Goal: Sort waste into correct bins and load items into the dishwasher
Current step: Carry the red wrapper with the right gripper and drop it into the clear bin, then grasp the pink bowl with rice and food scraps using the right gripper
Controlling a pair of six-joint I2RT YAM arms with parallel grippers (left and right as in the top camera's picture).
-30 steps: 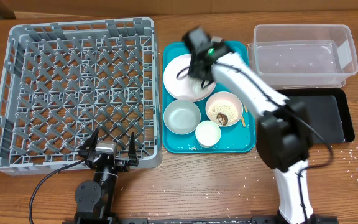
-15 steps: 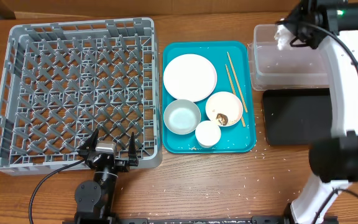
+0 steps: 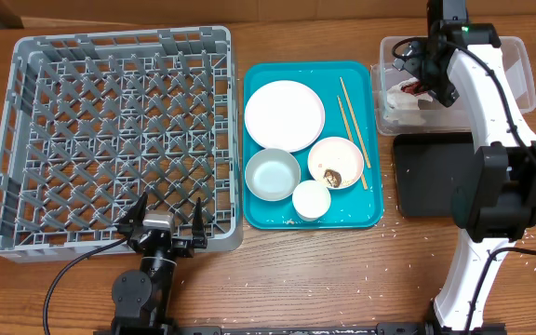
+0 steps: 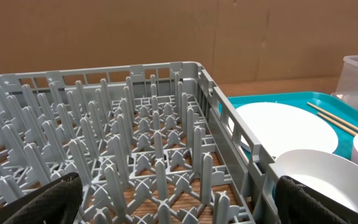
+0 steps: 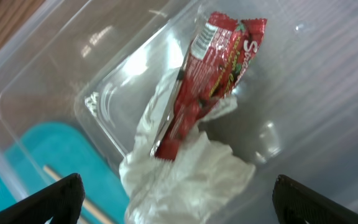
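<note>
My right gripper [image 3: 415, 79] hangs open over the left end of the clear tub [image 3: 519, 65]. Below it in the tub lie the red-and-white wrapper [image 5: 213, 68] and a crumpled white paper scrap [image 5: 185, 171], both free of the fingers. On the teal tray [image 3: 261, 74] sit the white plate [image 3: 285, 115], an empty bowl [image 3: 273, 174], a bowl [image 3: 335, 162] with a brown lump, a small cup [image 3: 312, 200] and the chopsticks [image 3: 352, 121]. My left gripper [image 3: 163, 221] stands open and empty at the front edge of the grey dish rack [image 3: 119, 37].
The black tray [image 3: 431, 177] lies in front of the clear tub, partly under my right arm. The wooden table around the black tray and in front of the teal tray is bare.
My right arm swung from the plate on the teal tray over to the clear tub, then opened; the wrapper and paper now lie loose in the tub. The left arm has not moved.
</note>
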